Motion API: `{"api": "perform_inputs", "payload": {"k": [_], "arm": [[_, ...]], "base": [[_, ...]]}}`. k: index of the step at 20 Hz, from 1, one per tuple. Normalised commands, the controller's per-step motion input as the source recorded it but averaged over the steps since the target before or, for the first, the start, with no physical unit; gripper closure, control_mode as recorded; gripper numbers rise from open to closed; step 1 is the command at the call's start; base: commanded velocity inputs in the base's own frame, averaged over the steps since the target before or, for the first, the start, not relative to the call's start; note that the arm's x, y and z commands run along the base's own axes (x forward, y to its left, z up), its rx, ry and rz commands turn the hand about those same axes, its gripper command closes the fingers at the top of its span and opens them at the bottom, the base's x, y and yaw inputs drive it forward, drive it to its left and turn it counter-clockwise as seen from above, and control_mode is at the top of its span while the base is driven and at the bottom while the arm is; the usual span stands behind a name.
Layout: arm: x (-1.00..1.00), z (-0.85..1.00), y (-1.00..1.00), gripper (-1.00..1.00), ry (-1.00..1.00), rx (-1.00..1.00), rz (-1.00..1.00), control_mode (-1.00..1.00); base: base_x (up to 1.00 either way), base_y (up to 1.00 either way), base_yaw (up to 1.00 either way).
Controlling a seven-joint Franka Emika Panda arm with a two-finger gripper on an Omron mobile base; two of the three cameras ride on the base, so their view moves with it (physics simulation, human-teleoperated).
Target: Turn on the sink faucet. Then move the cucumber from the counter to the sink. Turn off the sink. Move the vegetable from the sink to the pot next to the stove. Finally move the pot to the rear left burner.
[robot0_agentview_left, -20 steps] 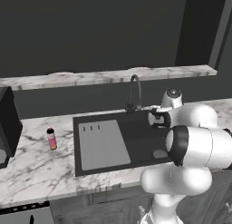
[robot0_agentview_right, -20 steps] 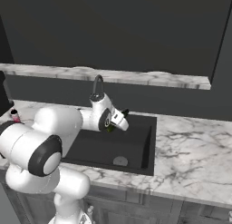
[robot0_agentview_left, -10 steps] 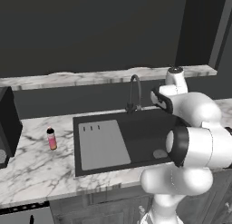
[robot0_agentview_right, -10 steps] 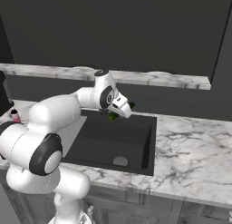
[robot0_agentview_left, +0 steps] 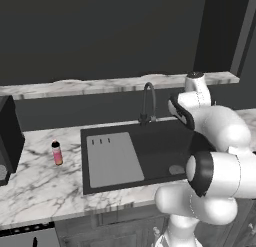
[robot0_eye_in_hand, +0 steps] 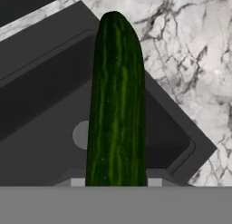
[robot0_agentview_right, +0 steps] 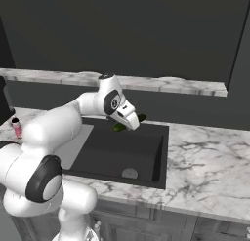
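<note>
The dark green cucumber (robot0_eye_in_hand: 117, 105) hangs in the air over the black sink (robot0_eye_in_hand: 41, 100), with the round grey drain (robot0_eye_in_hand: 80, 134) below it. My gripper (robot0_agentview_right: 129, 123) is shut on the cucumber (robot0_agentview_right: 141, 118), whose two ends stick out on either side of the hand, above the rear of the sink (robot0_agentview_right: 117, 154). The dark gooseneck sink faucet (robot0_agentview_left: 149, 100) stands behind the sink (robot0_agentview_left: 155, 146), just left of my arm. White marble counter (robot0_agentview_right: 205, 162) surrounds the basin.
A grey drainboard panel (robot0_agentview_left: 114, 158) fills the sink's left part. A small pink bottle (robot0_agentview_left: 57, 152) stands on the counter (robot0_agentview_left: 40, 186) to its left, and a black appliance (robot0_agentview_left: 9, 136) sits at the left edge. A marble ledge (robot0_agentview_right: 171, 84) runs along the back wall.
The arm has risen from low in the sink, carrying the cucumber up with it. The wrist now stands higher, near the back ledge.
</note>
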Motion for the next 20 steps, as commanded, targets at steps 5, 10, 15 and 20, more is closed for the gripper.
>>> {"api": "perform_inputs", "payload": {"k": [5,10,15,20], "arm": [[-0.42,0.00,0.00,1.00,-0.01,-0.02,-0.06,-1.00],[-0.09,0.00,0.00,1.00,0.00,0.00,0.00,-1.00],[0.00,0.00,0.00,1.00,0.00,0.00,0.00,-1.00],[-0.07,0.00,-0.02,1.00,-0.02,0.00,-0.01,-1.00]], "base": [[0.00,0.00,0.00],[0.00,0.00,0.00],[0.00,0.00,0.00],[0.00,0.00,0.00]]}}
